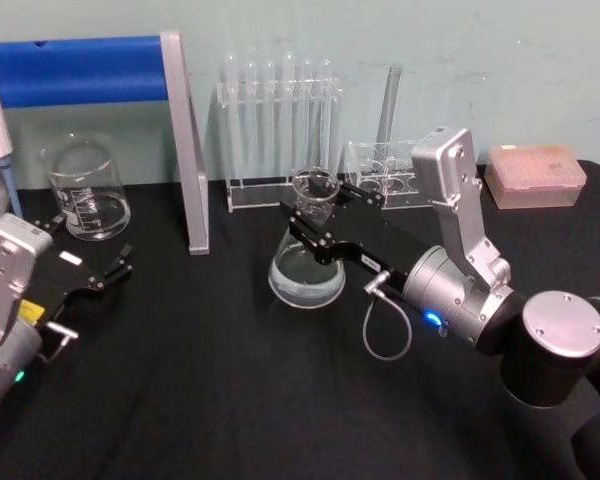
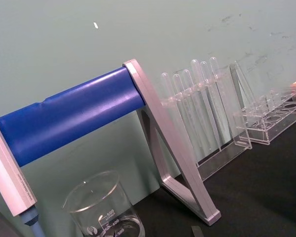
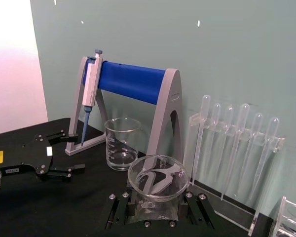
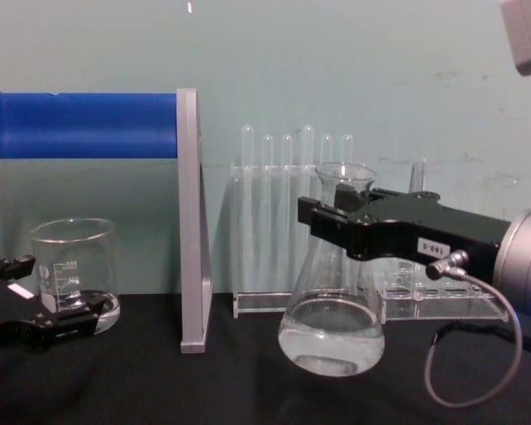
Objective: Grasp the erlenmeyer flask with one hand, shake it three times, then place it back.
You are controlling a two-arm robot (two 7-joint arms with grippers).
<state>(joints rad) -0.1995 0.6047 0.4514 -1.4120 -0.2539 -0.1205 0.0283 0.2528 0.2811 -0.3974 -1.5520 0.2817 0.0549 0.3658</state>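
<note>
Black worktop [image 1: 230, 400]: my right gripper [image 1: 315, 215] pinches the erlenmeyer flask [image 1: 305, 275] by its neck, probably slick, fragile glass. Left gripper [image 1: 90, 248] sits spread, well left of it.

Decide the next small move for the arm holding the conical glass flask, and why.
Probably lowering the flask to set it back on the table: the right gripper is shut on the neck of the clear glass conical flask, which is tilted, liquid in its base. The left gripper lies open at left.
</note>
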